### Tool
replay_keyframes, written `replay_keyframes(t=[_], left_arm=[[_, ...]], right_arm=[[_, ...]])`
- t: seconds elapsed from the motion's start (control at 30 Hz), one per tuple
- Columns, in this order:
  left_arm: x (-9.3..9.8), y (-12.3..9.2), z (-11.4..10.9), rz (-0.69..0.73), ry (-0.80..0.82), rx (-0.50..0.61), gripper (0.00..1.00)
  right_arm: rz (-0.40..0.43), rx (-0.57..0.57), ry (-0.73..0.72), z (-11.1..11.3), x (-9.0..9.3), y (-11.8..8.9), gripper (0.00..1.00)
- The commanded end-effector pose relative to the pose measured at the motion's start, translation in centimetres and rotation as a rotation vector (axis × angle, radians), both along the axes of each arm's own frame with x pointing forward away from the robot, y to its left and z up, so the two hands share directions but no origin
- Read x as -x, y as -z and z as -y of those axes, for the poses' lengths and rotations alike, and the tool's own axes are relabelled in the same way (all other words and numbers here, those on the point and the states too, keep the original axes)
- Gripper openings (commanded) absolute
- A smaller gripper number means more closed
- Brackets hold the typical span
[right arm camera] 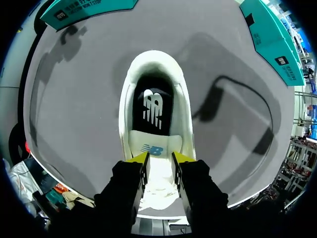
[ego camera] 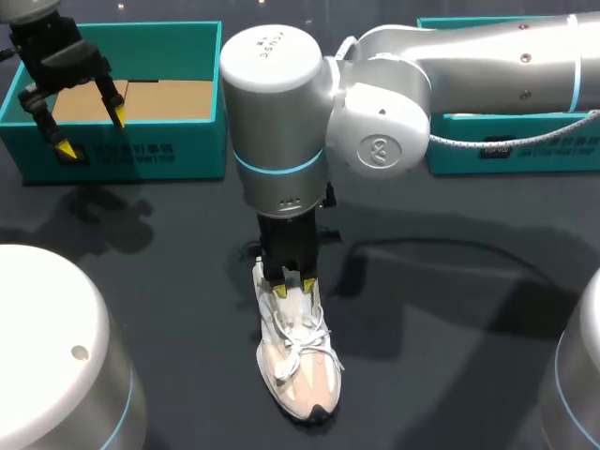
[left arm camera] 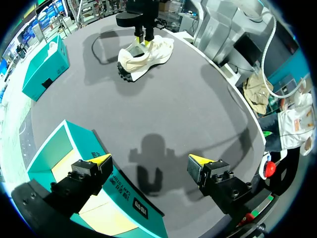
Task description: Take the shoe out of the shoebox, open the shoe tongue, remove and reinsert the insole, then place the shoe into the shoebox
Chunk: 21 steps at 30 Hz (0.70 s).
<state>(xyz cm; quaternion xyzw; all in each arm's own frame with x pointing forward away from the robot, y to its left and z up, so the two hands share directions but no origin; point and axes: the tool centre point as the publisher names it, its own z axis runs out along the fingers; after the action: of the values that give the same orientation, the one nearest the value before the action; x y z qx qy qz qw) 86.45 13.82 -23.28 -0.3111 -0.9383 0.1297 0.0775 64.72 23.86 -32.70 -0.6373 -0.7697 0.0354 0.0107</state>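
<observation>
The cream-white sneaker (ego camera: 298, 361) with a pinkish toe and white laces stands upright on its sole, well apart from the open teal shoebox (ego camera: 141, 150) with its brown cardboard floor, its tongue (right arm camera: 154, 149) drawn back from the opening, the black insole (right arm camera: 153, 109) lying inside.

The right arm (ego camera: 487, 66) is built of silver-white cylindrical links, and its joints are ringed by thin light-blue bands (ego camera: 279, 169). A round end cap (ego camera: 380, 150) is stamped with a looped emblem, and small dark screw holes are set along the long link. A white braided cable (ego camera: 487, 142) is run under that link. The right gripper (ego camera: 293, 284) is carried on a black body and finished with two yellow tips. The left gripper (ego camera: 91, 134) is made of black, blocky fingers (left arm camera: 81, 173), fastened with dark screws and capped by yellow wedges. A large silver-white housing (ego camera: 47, 337), edged by a blue ring and marked by one small round hole, is seen in the foreground.
</observation>
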Motion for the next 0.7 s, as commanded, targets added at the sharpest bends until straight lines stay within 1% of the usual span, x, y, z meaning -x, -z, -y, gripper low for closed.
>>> replay_keyframes(t=[0.03, 0.27, 0.37, 0.4, 0.47, 0.63, 0.7], left_arm=[[0.0, 0.0, -0.1, 0.001, 0.001, -0.002, 1.00], [0.0, 0.0, -0.1, 0.001, 0.001, -0.002, 1.00], [0.0, 0.0, -0.1, 0.001, 0.001, -0.002, 1.00], [0.0, 0.0, -0.1, 0.001, 0.001, -0.002, 1.00], [0.0, 0.0, -0.1, 0.001, 0.001, -0.002, 1.00], [0.0, 0.0, -0.1, 0.001, 0.001, -0.002, 1.00], [0.0, 0.0, -0.1, 0.001, 0.001, -0.002, 1.00]], right_arm=[[0.030, 0.032, -0.007, -0.5, 0.6, -1.2, 0.30], [0.001, -0.042, -0.044, 0.1, -1.2, 1.8, 0.31], [-0.007, -0.065, -0.047, 0.2, -1.7, 2.5, 0.33], [-0.006, -0.061, -0.048, 0.1, -1.8, 2.3, 0.33], [0.007, -0.040, -0.055, 0.1, -1.6, 1.2, 0.33], [0.044, 0.021, -0.099, -0.2, -0.7, -2.8, 0.33], [0.045, 0.034, -0.158, -0.4, -0.7, -4.2, 0.34]])
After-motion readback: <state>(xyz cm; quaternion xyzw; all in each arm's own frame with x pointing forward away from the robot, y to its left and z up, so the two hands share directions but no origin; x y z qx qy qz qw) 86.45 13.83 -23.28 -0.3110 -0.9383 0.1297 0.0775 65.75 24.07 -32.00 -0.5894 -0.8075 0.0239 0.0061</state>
